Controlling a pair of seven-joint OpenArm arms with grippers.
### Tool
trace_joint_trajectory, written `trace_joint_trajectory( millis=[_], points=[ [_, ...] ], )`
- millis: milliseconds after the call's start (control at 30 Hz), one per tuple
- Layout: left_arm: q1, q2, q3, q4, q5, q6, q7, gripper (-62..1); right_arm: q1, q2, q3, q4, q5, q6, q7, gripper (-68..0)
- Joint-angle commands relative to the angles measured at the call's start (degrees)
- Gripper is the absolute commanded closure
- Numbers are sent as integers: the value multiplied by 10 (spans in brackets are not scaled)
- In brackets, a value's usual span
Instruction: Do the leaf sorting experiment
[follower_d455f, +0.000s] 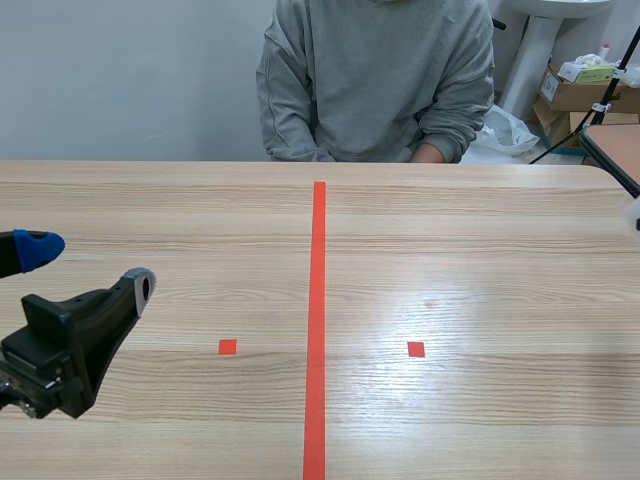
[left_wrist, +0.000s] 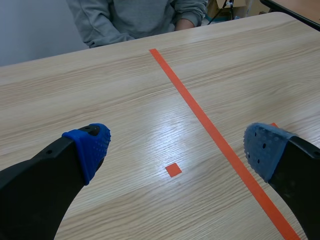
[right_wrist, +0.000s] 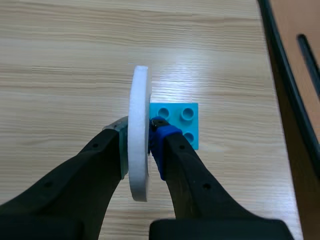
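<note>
1. Person (follower_d455f: 375, 80): head cut off by the upper edge; body below the chest hidden behind the table (follower_d455f: 480, 250).
2. My left gripper (follower_d455f: 90, 268): arm cut off at the scene view's side; one finger shows little more than its blue tip.
3. White disc (right_wrist: 139, 125), clamped in my right gripper (right_wrist: 140, 145): seen edge-on, so its faces stay hidden.
4. Blue brick (right_wrist: 182, 120): one side hidden behind the disc and my finger.
5. Boxes (follower_d455f: 575, 90): print too small to read.

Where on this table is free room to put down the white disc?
The table is bare wood on both sides of the tape line, around both tape squares and up to the person. Crowded spots: the blue studded block by the white disc in the right gripper, and the open left gripper.
</note>
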Motion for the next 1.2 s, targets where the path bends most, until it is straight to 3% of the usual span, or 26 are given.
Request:
trace_joint_trajectory(
  millis=[0, 267, 567, 1167],
  points=[
    [-2, 3, 2, 8, -3, 1, -8, -572, -4, 9, 10, -8, 1, -5, 14, -11],
    [-2, 3, 2, 8, -3, 1, -8, -572, -28, 8, 62, -71, 1, -11, 29, -10],
    [-2, 3, 2, 8, -3, 1, -8, -572, -30, 2, 65, -134, 1, -11, 70, -10],
    [-2, 3, 2, 8, -3, 1, -8, -572, -50, -50, 60, -148, 0, 22, 62, -10]
  ],
)
